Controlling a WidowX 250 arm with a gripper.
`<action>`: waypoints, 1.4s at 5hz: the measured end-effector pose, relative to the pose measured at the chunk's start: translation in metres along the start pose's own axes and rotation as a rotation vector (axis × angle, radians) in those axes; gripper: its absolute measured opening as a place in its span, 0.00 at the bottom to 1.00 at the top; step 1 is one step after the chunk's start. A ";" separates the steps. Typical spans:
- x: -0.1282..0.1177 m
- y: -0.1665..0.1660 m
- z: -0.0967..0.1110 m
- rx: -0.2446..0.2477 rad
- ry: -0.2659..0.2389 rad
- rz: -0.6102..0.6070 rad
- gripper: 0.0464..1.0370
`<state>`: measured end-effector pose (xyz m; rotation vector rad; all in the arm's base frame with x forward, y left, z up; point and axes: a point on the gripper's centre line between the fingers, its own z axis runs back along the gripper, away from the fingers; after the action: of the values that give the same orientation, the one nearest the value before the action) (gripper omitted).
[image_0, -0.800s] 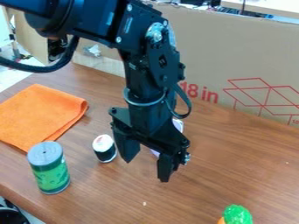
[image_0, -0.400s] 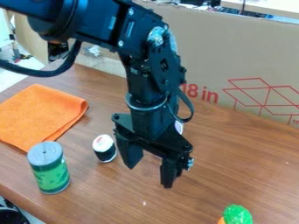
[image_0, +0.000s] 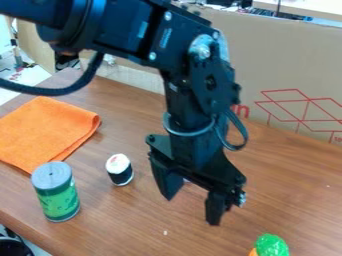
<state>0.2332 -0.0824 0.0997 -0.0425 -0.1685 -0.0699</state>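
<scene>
The black gripper (image_0: 191, 210) hangs over the middle of the wooden table, its two fingers apart and nothing between them. To its left stands a small black can with a white lid (image_0: 119, 170), not touched by it. Further left is a green can with a grey lid (image_0: 56, 192), upright near the table's front left edge. A folded orange cloth (image_0: 47, 131) lies behind the green can. At the bottom right is a green and orange object (image_0: 271, 245), partly cut off by the view's edge. A pale object behind the gripper is mostly hidden.
A large cardboard panel (image_0: 280, 65) with red print stands along the back of the wooden table (image_0: 300, 175). A black cable loops from the arm at the upper left. Below the table's front left corner is a dark round object (image_0: 12, 247).
The gripper has moved right and toward the table's front, away from the small black can. Its fingers stay apart. The cans, the cloth and the green and orange object have not moved.
</scene>
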 end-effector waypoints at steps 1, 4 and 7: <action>0.004 -0.019 -0.010 -0.013 0.019 -0.060 0.96; 0.019 -0.062 -0.016 -0.050 0.021 -0.162 0.96; 0.012 -0.067 -0.040 -0.026 0.109 -0.172 0.96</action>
<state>0.2469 -0.1519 0.0649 -0.0504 -0.0620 -0.2458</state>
